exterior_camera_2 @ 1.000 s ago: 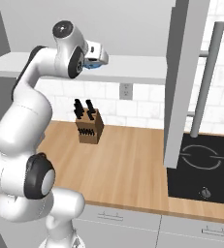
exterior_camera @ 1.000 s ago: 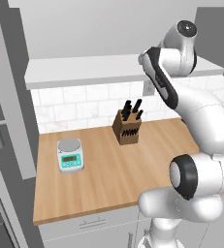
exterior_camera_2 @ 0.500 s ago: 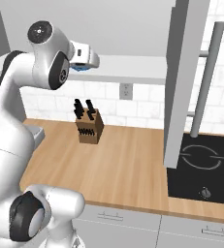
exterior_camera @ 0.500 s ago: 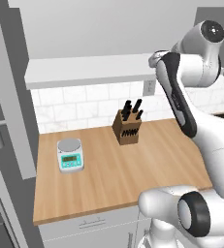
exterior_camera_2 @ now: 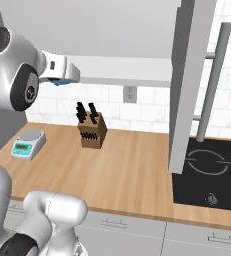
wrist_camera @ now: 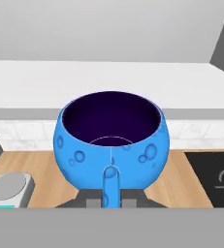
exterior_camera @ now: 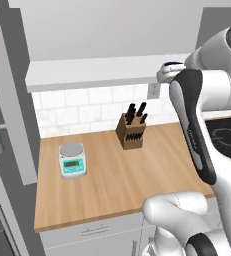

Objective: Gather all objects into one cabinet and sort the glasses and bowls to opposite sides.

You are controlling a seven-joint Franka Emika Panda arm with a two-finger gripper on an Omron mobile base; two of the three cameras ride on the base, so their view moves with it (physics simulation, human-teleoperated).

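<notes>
1. The gripper (wrist_camera: 111, 191) has its jaws pinched tight on the handle of the blue bowl (wrist_camera: 111, 140); the bowl is held up in the air, in front of the shelf.
2. Just past the bowl is the white shelf (wrist_camera: 108, 87) of the open cabinet; its near part looks bare.
3. This step looks like carrying the bowl out, away from the cabinet; next the robot should draw it further back and lower it below the shelf.

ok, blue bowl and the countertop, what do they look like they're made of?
Blue bowl: looks like glazed ceramic, glossy bright blue with bubble-like spots and a dark inside; could be plastic. Countertop: light wood, matte, with visible plank grain; possibly laminate.
</notes>
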